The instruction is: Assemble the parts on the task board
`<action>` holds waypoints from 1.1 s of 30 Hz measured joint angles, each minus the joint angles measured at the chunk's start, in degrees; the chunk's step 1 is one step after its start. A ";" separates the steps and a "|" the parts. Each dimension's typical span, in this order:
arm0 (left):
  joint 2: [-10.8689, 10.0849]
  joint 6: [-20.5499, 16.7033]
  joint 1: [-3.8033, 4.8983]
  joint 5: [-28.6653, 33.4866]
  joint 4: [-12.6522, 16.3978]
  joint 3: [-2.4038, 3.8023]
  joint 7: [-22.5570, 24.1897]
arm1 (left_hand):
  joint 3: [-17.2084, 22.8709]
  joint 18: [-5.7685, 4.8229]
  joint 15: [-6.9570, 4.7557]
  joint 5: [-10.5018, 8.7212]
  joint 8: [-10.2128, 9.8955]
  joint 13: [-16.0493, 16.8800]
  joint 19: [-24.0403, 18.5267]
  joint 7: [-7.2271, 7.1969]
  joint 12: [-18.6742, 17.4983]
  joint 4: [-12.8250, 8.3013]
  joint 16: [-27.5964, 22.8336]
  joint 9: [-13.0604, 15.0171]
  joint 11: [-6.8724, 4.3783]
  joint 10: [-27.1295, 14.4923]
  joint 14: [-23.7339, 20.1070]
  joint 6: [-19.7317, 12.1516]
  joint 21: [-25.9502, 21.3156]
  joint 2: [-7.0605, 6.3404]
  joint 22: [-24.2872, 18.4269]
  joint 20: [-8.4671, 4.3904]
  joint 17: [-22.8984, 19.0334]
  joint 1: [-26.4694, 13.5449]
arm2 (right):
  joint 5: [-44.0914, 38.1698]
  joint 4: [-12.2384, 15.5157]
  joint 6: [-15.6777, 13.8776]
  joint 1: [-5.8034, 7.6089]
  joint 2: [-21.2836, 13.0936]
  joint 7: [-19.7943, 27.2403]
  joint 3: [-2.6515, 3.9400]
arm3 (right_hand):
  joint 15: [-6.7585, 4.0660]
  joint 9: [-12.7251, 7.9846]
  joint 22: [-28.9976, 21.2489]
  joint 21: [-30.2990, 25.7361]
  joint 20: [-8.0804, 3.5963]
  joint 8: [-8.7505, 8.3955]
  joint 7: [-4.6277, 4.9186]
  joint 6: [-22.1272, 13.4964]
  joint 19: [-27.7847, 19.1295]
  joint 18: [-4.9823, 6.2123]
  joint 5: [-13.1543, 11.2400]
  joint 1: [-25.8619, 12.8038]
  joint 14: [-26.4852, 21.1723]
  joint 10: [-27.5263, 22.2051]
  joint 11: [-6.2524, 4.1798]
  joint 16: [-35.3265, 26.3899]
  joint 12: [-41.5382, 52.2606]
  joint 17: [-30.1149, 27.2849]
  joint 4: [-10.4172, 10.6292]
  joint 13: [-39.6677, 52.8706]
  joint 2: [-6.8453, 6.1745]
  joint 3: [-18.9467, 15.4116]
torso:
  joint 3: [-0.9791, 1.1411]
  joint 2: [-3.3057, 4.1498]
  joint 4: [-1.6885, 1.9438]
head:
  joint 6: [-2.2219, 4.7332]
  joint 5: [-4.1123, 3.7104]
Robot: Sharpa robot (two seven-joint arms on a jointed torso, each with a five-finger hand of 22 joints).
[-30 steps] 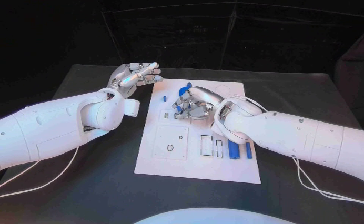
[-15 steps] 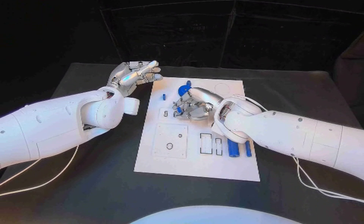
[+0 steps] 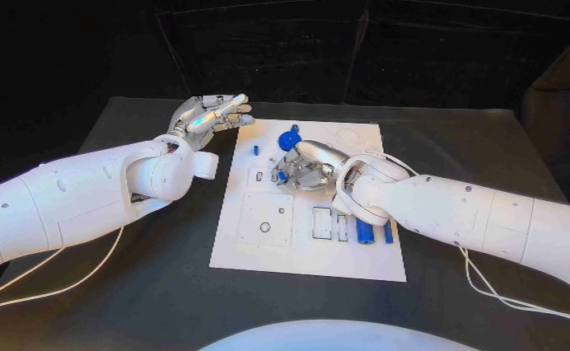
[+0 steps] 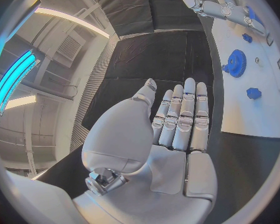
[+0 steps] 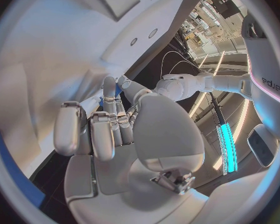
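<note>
- White rectangular task board (image 3: 268,256) lay flat in the middle of the black table (image 3: 131,285), long side running away from the robot.
- Left silver many-fingered hand (image 3: 210,119) hovered above the table just off the board's far-left corner, palm flat, fingers stretched straight and side by side, nothing in it; same flat, unladen palm seen in the left wrist view (image 4: 177,122).
- Right silver many-fingered hand (image 3: 306,166) hung low over the board's upper middle, fingers curled downward; a glimpse of blue between its fingertips in the right wrist view (image 5: 109,117), but could not tell whether a part was truly pinched or merely touched.
- Round blue gear-shaped part (image 3: 289,140) sat on the board just beyond the right hand, a smaller blue knob-like piece (image 3: 295,128) right behind it; both also seen in the left wrist view, gear (image 4: 234,63) and small piece (image 4: 253,92) touching each other.
- Short blue peg (image 3: 255,151) stood near the board's left edge, between the two hands.
- Two long blue bar-shaped parts (image 3: 366,231) lay side by side at the board's right edge, beside the right forearm, next to outlined rectangular slots (image 3: 323,223).
- Square outlined recess with a small hole (image 3: 265,222) marked the board's lower left.
</note>
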 measured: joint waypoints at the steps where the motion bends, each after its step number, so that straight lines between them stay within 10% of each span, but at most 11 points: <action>1: 0.01 0.01 -0.01 0.00 -0.02 0.00 -0.01 | 0.00 0.00 0.00 0.00 0.00 0.00 0.00 0.00 0.00 0.00 0.00 0.00 0.00 0.00 0.00 0.00 0.00 0.00 0.00 0.00 0.00 0.00 | 0.00 -0.08 0.03 -0.03 0.01 0.00 0.00 | 0.00 0.00 0.00 0.00 0.00 0.00 0.00 0.00 0.00 0.00 0.00 0.00 0.00 0.12 0.12 0.00 -0.18 0.00 0.00 -0.12 0.00 0.00 | 0.00 0.00 0.00 | -0.01 -0.02; 33: 0.11 0.22 -0.14 0.01 -0.21 -0.03 -0.16 | 0.00 0.00 0.00 0.00 0.00 0.01 0.00 0.00 0.00 0.00 0.00 0.00 0.00 0.00 0.00 0.00 0.00 0.00 0.01 0.00 -0.02 0.00 | -4.63 1.14 -2.38 -0.76 0.14 -1.91 0.02 | 0.00 0.03 0.03 0.00 0.00 -0.03 0.19 0.20 0.00 0.00 0.00 0.26 0.00 0.83 0.40 -0.32 -6.50 0.00 -0.40 -5.32 -1.31 1.33 | -0.05 -0.03 0.09 | 0.01 -0.15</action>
